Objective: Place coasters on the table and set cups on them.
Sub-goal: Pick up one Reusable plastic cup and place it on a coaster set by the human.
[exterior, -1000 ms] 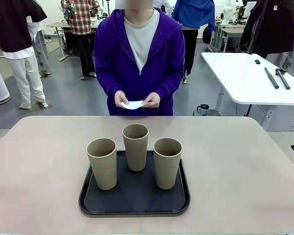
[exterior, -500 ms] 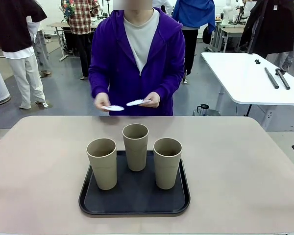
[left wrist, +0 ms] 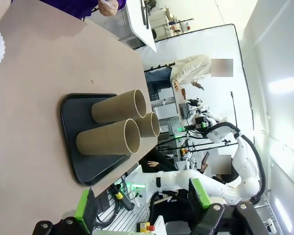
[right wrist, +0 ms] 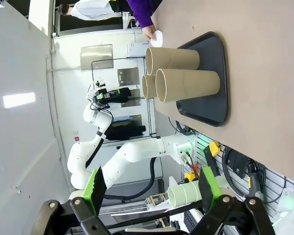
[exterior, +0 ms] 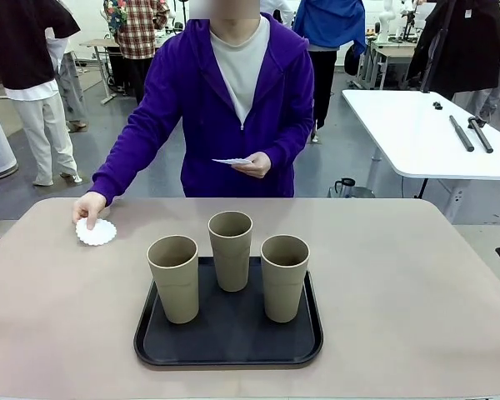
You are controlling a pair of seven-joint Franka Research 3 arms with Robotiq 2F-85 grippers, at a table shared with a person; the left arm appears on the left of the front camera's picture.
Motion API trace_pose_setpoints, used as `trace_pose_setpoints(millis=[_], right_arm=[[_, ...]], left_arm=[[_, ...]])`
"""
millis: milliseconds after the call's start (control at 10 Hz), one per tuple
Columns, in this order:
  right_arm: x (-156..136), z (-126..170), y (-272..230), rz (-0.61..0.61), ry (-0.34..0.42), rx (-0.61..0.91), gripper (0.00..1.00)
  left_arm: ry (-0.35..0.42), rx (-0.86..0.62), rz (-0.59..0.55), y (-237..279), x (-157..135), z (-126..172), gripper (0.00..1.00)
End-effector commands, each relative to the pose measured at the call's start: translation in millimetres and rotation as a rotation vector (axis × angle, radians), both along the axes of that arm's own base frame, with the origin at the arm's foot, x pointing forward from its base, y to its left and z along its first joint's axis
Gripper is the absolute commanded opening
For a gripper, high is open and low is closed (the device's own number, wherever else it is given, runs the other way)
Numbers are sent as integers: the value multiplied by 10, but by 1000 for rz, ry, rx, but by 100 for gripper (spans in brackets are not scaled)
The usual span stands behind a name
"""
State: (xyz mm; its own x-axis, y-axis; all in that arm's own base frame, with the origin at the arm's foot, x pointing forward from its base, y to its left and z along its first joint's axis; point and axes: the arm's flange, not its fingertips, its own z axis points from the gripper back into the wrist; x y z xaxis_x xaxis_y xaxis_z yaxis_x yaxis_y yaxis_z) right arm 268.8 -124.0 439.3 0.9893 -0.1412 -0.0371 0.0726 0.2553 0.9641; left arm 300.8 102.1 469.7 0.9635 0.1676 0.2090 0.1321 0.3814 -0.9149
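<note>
Left hand [left wrist: 141, 203] open, empty. Right hand [right wrist: 152, 188] open, empty. Three cups [exterior: 232, 250] upright on black tray [exterior: 229, 354], centre of table [exterior: 400, 275]. Person's hand [exterior: 89, 206] rests on coaster [exterior: 96, 232] lying flat on table, left of tray; person's other hand [exterior: 254, 165] holds further coasters [exterior: 231, 161] waist-high.

right gripper [right wrist: 152, 191]: jaws spread wide, green pads showing
cups [right wrist: 188, 83]: three, bunched together on black tray [right wrist: 220, 73]
tray: on tabletop [right wrist: 264, 73]
coaster [right wrist: 158, 38]: white, beyond tray, person's hand [right wrist: 148, 33] touching it

Tan cups [exterior: 231, 250], black tray [exterior: 229, 337], white coaster [exterior: 97, 232]
</note>
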Motion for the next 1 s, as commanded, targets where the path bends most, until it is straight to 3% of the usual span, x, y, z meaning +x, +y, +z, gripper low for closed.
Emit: trace_pose_setpoints(millis=[0,900], right_arm=[[2,9,-1,-4,2,3,100],[2,9,-1,-4,2,3,100]], left_arm=[[-16,4,-9,14,-31,11,100],[-16,4,-9,14,-31,11,100]])
